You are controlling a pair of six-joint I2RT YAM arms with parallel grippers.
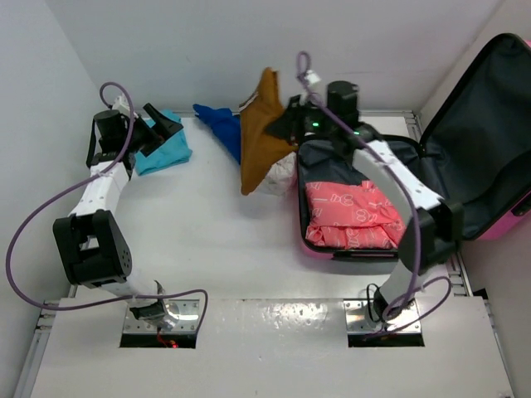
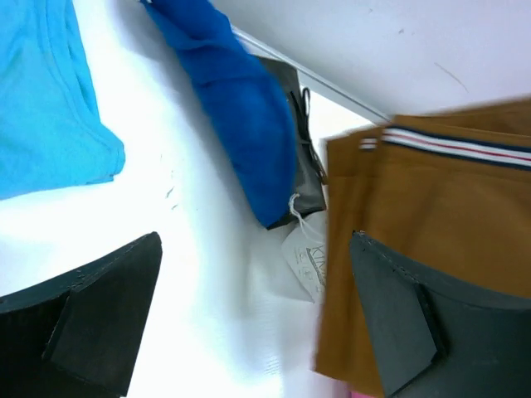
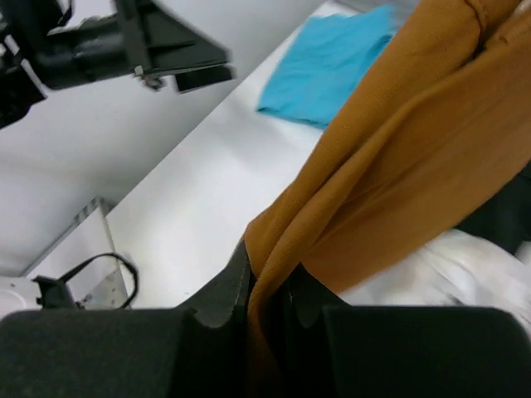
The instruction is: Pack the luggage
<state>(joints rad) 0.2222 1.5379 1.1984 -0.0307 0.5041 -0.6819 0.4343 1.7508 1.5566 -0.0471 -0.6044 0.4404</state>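
The pink luggage (image 1: 498,228) lies open at the right, lid up, with a folded red patterned garment (image 1: 353,215) in its dark grey lining. My right gripper (image 1: 286,116) is shut on a mustard brown garment (image 1: 259,133) and holds it hanging in the air left of the luggage; in the right wrist view the cloth (image 3: 390,157) runs between the closed fingers (image 3: 228,286). My left gripper (image 1: 162,128) is open and empty over a folded light blue garment (image 1: 166,153) at the back left. A dark blue garment (image 1: 220,124) lies at the back centre, also in the left wrist view (image 2: 241,116).
A white garment (image 1: 278,176) lies under the hanging brown cloth beside the luggage. A grey item with a paper tag (image 2: 305,257) lies by the dark blue garment. White walls close the table at the back and left.
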